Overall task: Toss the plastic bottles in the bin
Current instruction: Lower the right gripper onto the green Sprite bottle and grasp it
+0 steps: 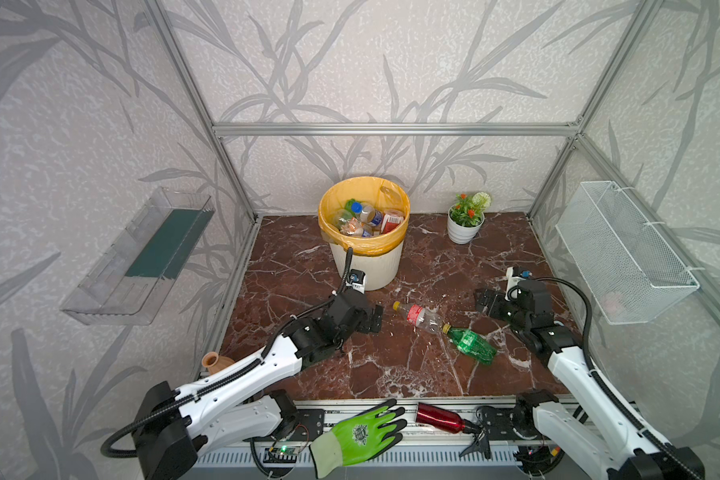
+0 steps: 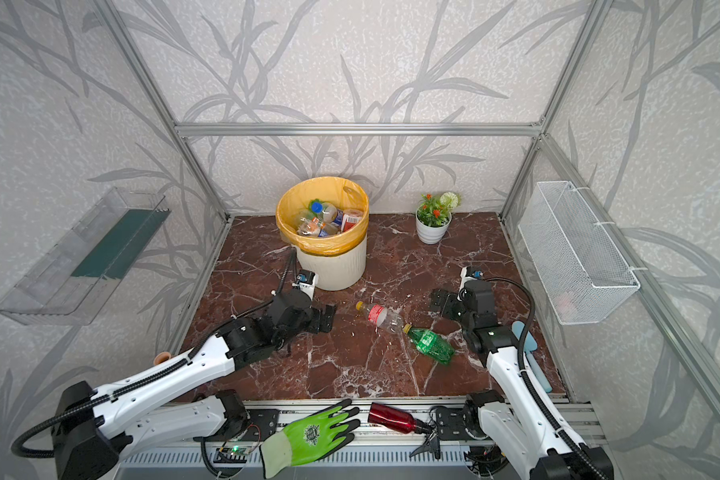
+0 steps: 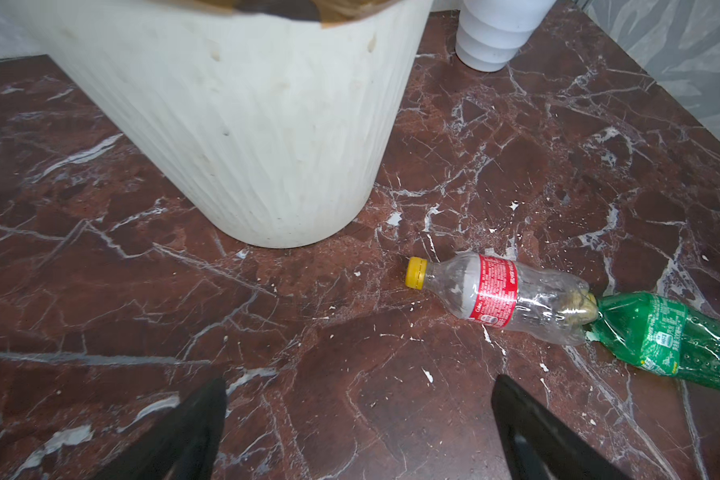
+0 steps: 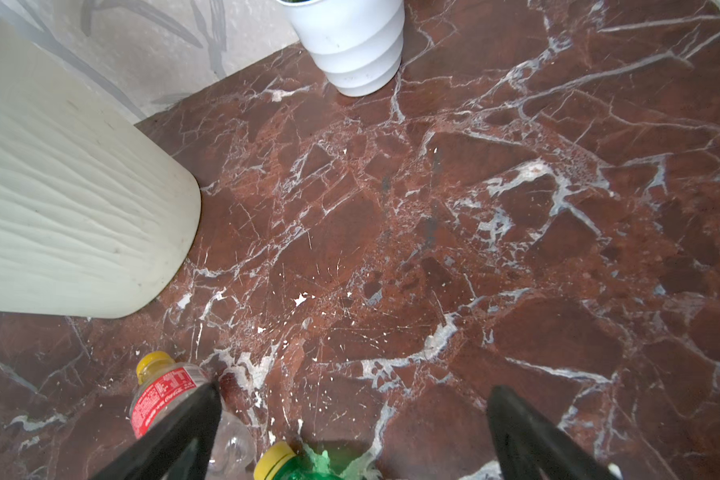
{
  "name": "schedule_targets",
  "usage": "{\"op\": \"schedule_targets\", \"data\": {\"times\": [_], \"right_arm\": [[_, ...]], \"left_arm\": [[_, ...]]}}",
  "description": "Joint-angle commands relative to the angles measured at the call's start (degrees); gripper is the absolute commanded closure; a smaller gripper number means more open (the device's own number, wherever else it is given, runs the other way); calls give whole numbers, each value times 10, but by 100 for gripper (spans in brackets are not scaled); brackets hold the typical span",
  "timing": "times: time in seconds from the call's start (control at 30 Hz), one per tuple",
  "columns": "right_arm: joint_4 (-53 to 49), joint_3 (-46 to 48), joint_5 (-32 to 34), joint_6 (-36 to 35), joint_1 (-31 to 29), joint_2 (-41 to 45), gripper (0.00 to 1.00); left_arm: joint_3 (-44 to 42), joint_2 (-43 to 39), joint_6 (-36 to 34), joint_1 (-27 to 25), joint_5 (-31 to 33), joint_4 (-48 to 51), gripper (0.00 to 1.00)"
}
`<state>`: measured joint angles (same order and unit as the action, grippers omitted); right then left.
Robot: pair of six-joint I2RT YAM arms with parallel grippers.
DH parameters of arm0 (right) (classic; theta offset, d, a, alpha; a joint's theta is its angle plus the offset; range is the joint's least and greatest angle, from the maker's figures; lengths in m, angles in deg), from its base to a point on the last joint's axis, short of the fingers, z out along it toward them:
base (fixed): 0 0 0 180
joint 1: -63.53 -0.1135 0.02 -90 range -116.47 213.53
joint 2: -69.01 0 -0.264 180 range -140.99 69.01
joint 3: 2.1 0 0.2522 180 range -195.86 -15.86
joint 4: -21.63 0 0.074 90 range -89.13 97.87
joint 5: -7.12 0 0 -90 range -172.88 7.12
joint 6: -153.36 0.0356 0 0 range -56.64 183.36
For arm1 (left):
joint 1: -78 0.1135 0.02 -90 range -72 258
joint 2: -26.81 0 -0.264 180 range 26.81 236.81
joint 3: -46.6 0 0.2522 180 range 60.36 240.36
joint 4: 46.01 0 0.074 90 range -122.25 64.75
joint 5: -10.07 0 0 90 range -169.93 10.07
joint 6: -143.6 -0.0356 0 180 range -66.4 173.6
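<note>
On the table (image 1: 300, 270), clear bottle (image 1: 421, 316) and green bottle (image 1: 472, 345) lie touching. Left fingers (image 3: 196, 428) and right fingers (image 4: 179, 428) stand spread, empty. Best to pinch the clear bottle's labelled middle crosswise, gently.

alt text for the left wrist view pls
A clear bottle with red label and yellow cap lies on its side on red-brown marble, its base against the cap end of a green bottle. The open, empty left gripper hangs short of them, with the cream ribbed bin and a white flower pot beyond.
</note>
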<state>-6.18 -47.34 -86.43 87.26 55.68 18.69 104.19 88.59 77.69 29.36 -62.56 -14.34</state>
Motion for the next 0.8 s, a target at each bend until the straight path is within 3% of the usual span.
{"op": "schedule_targets", "data": {"times": [0.0,0.27,0.43,0.77], "right_arm": [[-86,-25,-13,-30,1,-1,2],[-170,-13,-50,-22,-15,0,6],[-193,-7,-26,-6,-63,-11,6],[-205,27,-19,19,-86,-21,7]], "left_arm": [[12,16,5,-3,-5,-40,1],[20,30,-17,-3,-1,-38,1],[18,31,-19,-3,-1,-39,1],[-2,10,-20,-3,2,-39,1]]}}
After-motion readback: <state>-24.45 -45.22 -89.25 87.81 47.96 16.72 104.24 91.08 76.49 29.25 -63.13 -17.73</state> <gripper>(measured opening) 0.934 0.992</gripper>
